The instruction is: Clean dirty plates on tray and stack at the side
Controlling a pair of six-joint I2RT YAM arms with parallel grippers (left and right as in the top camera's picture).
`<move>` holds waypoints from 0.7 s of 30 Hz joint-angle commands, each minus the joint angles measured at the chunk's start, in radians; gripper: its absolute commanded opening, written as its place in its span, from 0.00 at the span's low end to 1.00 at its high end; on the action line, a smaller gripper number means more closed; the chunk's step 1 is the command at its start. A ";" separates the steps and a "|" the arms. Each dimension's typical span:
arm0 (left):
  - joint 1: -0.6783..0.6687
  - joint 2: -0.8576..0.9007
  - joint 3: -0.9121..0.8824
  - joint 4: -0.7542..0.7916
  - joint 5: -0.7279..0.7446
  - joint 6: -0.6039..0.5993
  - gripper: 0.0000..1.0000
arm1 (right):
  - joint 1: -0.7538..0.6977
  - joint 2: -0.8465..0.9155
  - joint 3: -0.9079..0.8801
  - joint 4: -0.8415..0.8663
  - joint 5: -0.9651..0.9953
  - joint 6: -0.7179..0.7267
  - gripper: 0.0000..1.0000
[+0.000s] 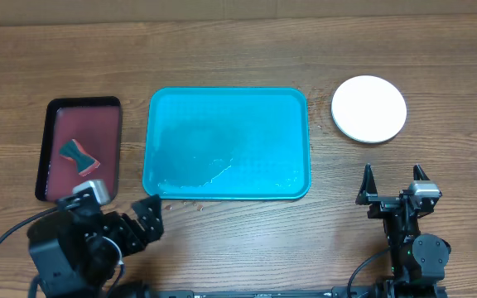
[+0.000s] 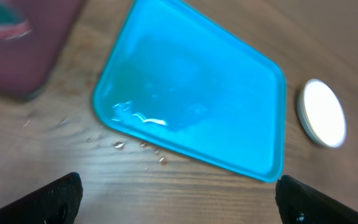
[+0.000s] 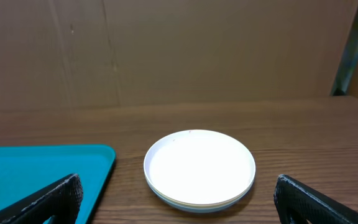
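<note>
The teal-blue tray [image 1: 226, 145] lies mid-table with no plates on it; wet streaks glisten near its front left. It also shows in the left wrist view [image 2: 191, 93] and the right wrist view [image 3: 42, 168]. A stack of plates [image 1: 369, 108] with the white one on top sits to the right of the tray, seen too in the right wrist view [image 3: 199, 167] and the left wrist view [image 2: 322, 113]. The lower plates show only as thin rims. My left gripper [image 1: 143, 217] [image 2: 179, 202] is open and empty near the tray's front left corner. My right gripper [image 1: 392, 184] [image 3: 179, 202] is open and empty in front of the stack.
A dark red, black-rimmed tray [image 1: 79, 149] at the left holds a teal and red sponge [image 1: 79, 156]. Small water drops and crumbs [image 2: 135, 149] lie on the wood by the teal tray's front left corner. A brown cardboard wall [image 3: 166, 50] stands behind the table.
</note>
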 commanded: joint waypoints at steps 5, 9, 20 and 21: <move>-0.097 -0.208 -0.183 0.196 0.027 0.136 1.00 | -0.003 -0.011 -0.011 0.005 0.006 -0.004 1.00; -0.108 -0.300 -0.324 0.382 0.033 0.159 1.00 | -0.003 -0.011 -0.011 0.005 0.006 -0.004 1.00; -0.154 -0.466 -0.628 0.853 0.029 0.176 1.00 | -0.003 -0.011 -0.011 0.005 0.006 -0.004 1.00; -0.154 -0.473 -0.641 0.867 0.029 0.176 0.99 | -0.003 -0.011 -0.011 0.005 0.006 -0.004 1.00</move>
